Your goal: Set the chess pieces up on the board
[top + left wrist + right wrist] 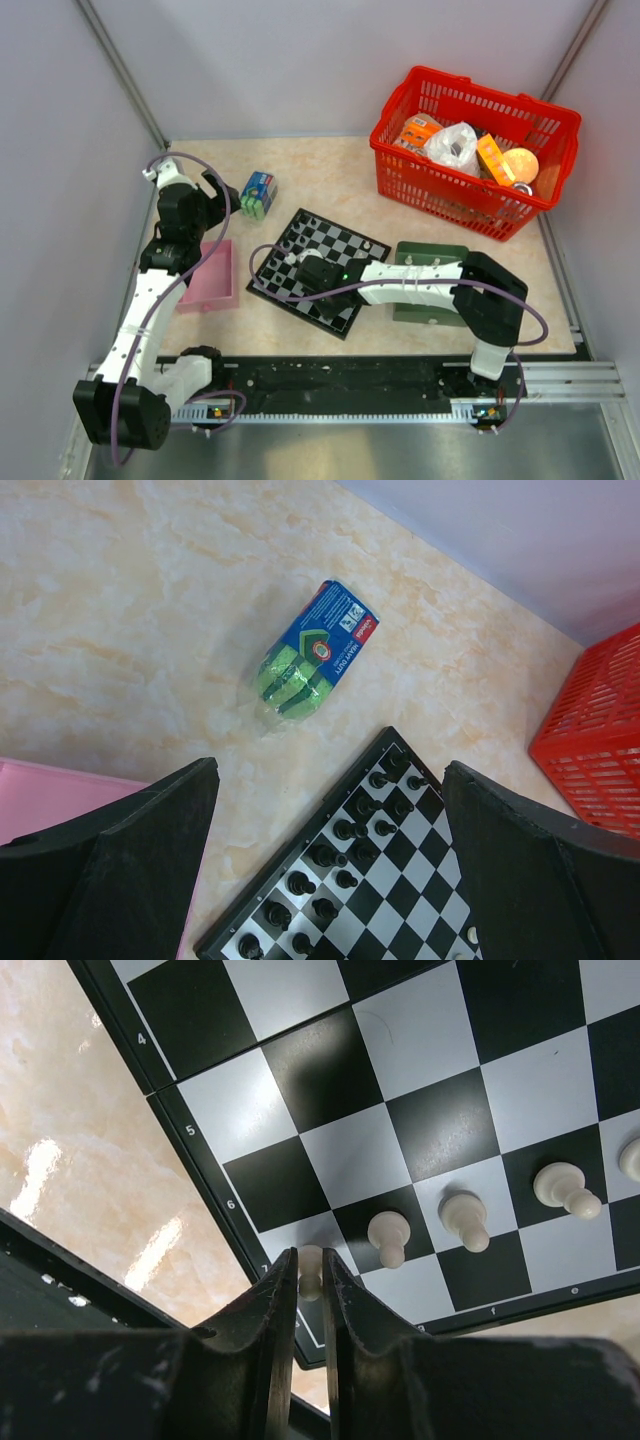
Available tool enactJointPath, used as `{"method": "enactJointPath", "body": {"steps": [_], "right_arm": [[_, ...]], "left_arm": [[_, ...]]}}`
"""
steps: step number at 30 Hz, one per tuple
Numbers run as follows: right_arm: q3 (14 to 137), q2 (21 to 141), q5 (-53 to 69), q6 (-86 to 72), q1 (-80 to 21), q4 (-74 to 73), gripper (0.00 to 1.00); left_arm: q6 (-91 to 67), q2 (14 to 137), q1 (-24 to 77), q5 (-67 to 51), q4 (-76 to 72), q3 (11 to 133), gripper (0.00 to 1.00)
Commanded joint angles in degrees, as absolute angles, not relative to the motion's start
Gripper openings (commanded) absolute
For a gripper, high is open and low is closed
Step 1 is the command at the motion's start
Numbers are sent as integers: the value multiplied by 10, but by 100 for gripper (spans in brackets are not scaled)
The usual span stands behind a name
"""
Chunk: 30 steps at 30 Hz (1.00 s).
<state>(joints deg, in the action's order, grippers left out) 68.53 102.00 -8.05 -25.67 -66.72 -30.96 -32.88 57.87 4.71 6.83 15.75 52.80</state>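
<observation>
A pale pawn (311,1268) sits pinched between the tips of the right claw (309,1257), which is clenched on its head. It hangs over the last square of the second row from the near edge of the board (330,1160), by that corner; whether its base touches the square cannot be told. Just beside it, more pale pawns (388,1237) stand in a line along the same row. The dark pieces (345,865) crowd the board's far left edge.

The step in hand looks like seating this pawn. It would go best lowered straight down and centred in its square. The fingers should part only slightly, so they do not brush the neighbouring pawn, and then lift straight up.

The left claw (330,768) is released, fingers wide and holding nothing, above the table (330,175) behind the pink tray (212,278). A pack of sponges (305,660) lies just to its right, and a red basket (470,150) sits far right.
</observation>
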Motion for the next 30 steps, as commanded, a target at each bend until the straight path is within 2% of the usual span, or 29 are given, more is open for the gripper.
{"method": "enactJointPath", "body": {"steps": [1, 14, 21, 23, 30], "right_arm": [[700, 1032, -84, -256, -676, -302, 17], [715, 986, -93, -252, -678, -304, 29], [714, 895, -169, -241, -677, -309, 40], [710, 873, -199, -236, -672, -313, 40], [674, 791, -266, -250, -616, -316, 56]], "left_arm": [[-329, 570, 44, 65, 130, 527, 99], [-327, 570, 44, 66, 134, 533, 99], [-327, 561, 44, 70, 141, 533, 99], [-331, 559, 44, 69, 139, 530, 99], [-342, 565, 44, 65, 120, 516, 99]]}}
